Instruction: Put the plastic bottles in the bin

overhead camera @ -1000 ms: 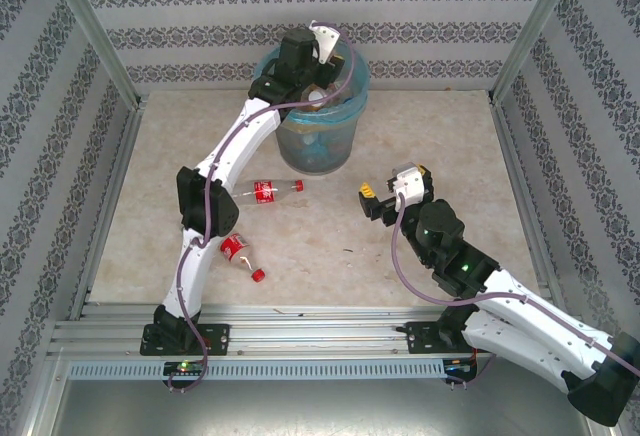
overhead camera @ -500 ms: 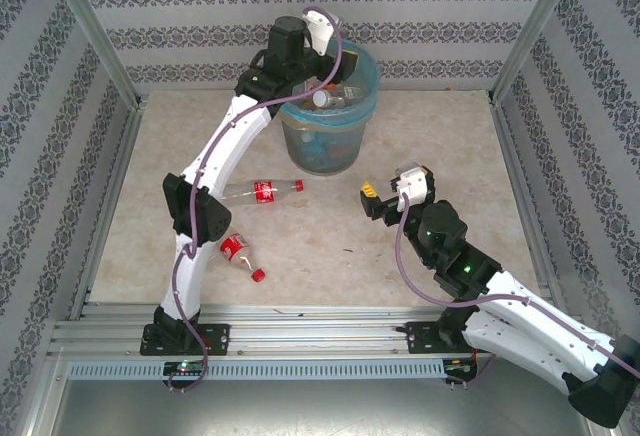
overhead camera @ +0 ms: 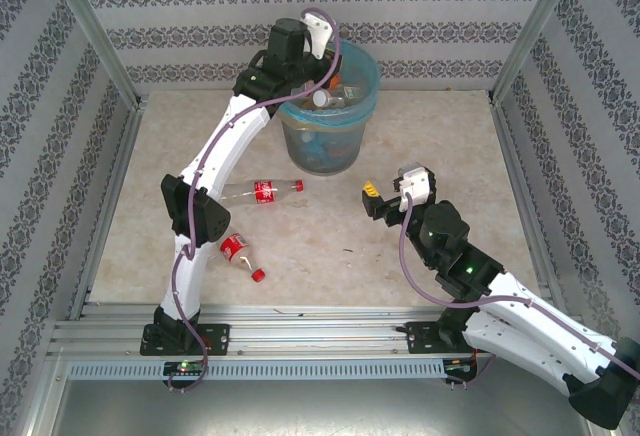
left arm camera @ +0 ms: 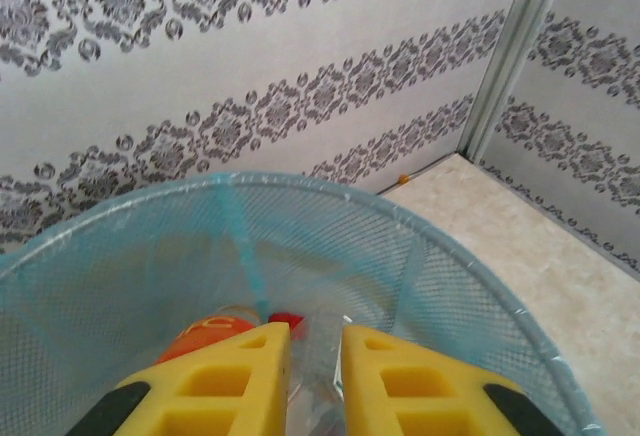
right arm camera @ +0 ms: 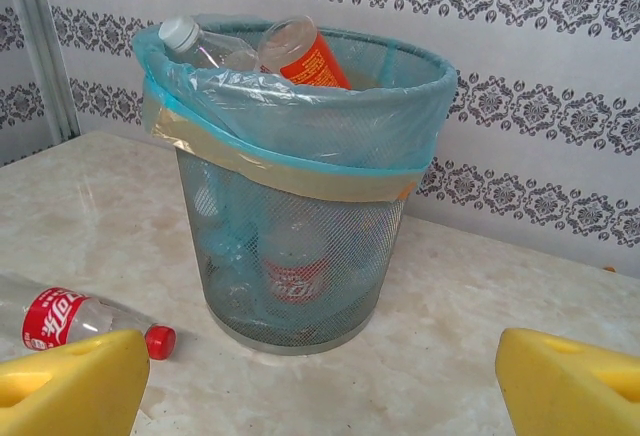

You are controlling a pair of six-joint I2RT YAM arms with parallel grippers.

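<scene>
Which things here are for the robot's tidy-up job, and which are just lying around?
For the job: bin; far red-label bottle, lying in front of the bin; near red-label bottle, closer to the arm bases; orange-label bottle, already in the bin.
Just lying about: tiny orange speck at the wall's foot; small dark speck on the table.

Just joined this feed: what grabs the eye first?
The bin at the back, heaped to its rim with bottles, the left gripper shut above it. Two red-capped ones lie by the left arm: the farther bottle and the nearer bottle. The right gripper faces the bin, open.
</scene>
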